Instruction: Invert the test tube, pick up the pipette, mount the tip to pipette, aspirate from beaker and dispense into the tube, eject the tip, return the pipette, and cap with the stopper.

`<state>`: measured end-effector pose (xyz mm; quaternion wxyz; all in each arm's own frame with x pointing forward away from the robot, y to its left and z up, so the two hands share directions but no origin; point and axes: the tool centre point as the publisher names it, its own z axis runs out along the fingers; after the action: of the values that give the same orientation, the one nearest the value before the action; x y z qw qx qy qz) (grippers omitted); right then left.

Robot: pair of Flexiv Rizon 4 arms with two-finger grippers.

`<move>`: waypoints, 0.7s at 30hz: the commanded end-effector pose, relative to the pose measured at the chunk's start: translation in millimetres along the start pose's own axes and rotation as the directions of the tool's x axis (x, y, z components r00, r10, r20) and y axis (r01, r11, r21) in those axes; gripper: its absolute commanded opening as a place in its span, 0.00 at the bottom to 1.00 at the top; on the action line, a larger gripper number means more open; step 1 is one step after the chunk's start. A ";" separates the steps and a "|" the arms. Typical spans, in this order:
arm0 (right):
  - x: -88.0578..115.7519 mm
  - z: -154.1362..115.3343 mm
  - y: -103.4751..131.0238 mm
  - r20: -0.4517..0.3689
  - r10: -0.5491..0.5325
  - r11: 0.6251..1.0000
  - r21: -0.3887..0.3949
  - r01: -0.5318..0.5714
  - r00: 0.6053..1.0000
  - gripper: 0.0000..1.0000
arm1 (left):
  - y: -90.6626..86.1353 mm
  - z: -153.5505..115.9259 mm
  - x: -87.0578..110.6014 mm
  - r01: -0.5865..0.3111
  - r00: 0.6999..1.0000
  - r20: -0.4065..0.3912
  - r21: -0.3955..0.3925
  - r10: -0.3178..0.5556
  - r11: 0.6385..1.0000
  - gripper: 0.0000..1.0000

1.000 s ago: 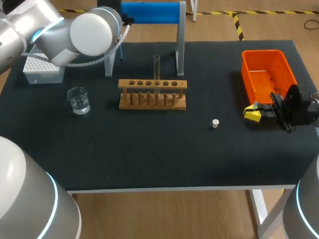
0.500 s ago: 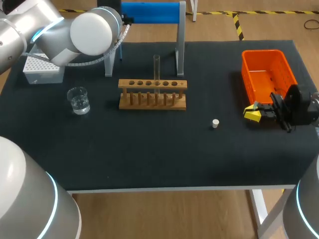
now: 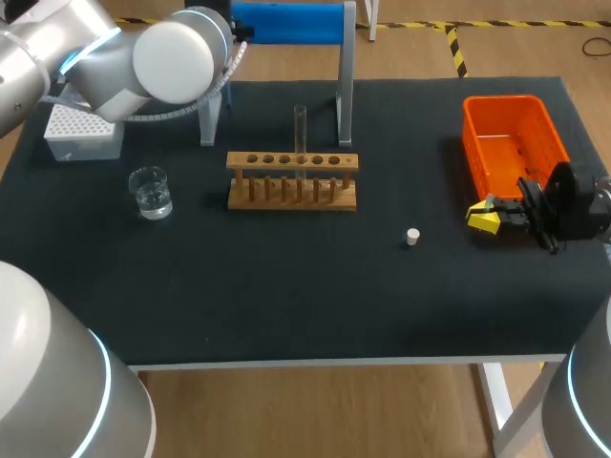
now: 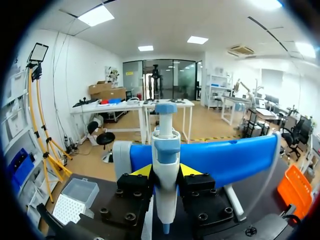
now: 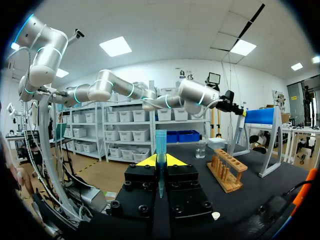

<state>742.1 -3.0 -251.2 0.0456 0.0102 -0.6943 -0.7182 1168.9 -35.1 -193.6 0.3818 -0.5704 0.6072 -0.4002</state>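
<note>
Left gripper (image 4: 166,171) is clamping both yellow fingers on the one white-and-blue plastic pipette (image 4: 166,150), holding it upright just in front of the blue-and-grey stand (image 4: 225,156). Its white barrel is carrying a blue collar and a blue plunger knob. Right gripper (image 5: 160,161), hanging beside the single orange plastic bin (image 3: 511,143), is pinching one translucent blue pipette tip (image 5: 160,145), narrow end down. On the black table (image 3: 286,286), one clear glass test tube (image 3: 300,134) is standing upright in the one wooden rack (image 3: 292,181). One clear glass beaker (image 3: 151,191) is holding clear liquid near the one white tip box (image 3: 81,129). One small white stopper (image 3: 412,237) is lying between rack and bin.
</note>
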 end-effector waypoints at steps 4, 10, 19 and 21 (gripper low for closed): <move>0.9 -0.7 0.1 0.000 -0.001 1.000 0.001 0.001 1.000 0.00 | -25.4 -5.3 -0.1 -0.012 1.000 0.013 0.026 0.011 1.000 0.00; 0.9 -0.7 0.1 0.000 -0.001 1.000 0.001 0.001 1.000 0.00 | -37.9 -15.2 0.8 -0.031 0.998 -0.061 0.040 0.033 0.999 0.00; 0.9 -0.7 0.1 0.000 -0.001 1.000 0.001 0.001 1.000 0.00 | -46.7 -48.9 -2.0 -0.103 0.969 -0.219 0.054 0.112 0.993 0.00; 0.9 -0.7 0.1 0.000 -0.001 1.000 0.001 0.001 1.000 0.00 | -50.4 -60.6 -3.6 -0.129 0.953 -0.267 0.071 0.143 0.989 0.00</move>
<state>742.1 -3.0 -251.2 0.0456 0.0102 -0.6943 -0.7182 1146.0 -43.8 -131.8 0.3718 -0.4861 0.6562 -0.4414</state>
